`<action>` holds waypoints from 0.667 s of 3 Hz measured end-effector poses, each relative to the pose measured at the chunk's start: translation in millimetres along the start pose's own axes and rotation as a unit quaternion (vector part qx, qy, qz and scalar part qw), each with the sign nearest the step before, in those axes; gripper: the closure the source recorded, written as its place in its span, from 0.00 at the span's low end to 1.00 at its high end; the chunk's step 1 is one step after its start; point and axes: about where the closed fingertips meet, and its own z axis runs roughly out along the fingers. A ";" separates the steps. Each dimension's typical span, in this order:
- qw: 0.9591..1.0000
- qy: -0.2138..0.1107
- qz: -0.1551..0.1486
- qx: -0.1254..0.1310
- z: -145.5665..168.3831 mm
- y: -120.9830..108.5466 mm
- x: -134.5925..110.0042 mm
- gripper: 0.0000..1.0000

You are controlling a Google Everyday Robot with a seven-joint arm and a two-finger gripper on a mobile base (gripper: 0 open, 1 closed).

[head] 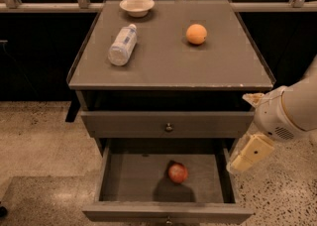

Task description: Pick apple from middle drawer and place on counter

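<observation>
The red apple [178, 172] lies on the grey floor of the open middle drawer [129, 180], right of its centre. The counter [163, 61] is the cabinet's flat grey top above it. My gripper [249, 154] hangs at the right, outside the drawer's right wall, at about the drawer's height and to the right of the apple. It holds nothing that I can see.
On the counter lie a clear plastic bottle [122, 45] on its side, a white bowl [136, 6] at the back, and an orange [196, 34]. A closed drawer front with a metal knob [169, 127] sits above the open one. Speckled floor surrounds the cabinet.
</observation>
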 end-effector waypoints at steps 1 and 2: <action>0.998 -0.020 0.054 0.007 7.9 23.7 16.0 0.00; 0.990 -0.051 0.133 -0.002 64.3 61.3 67.2 0.00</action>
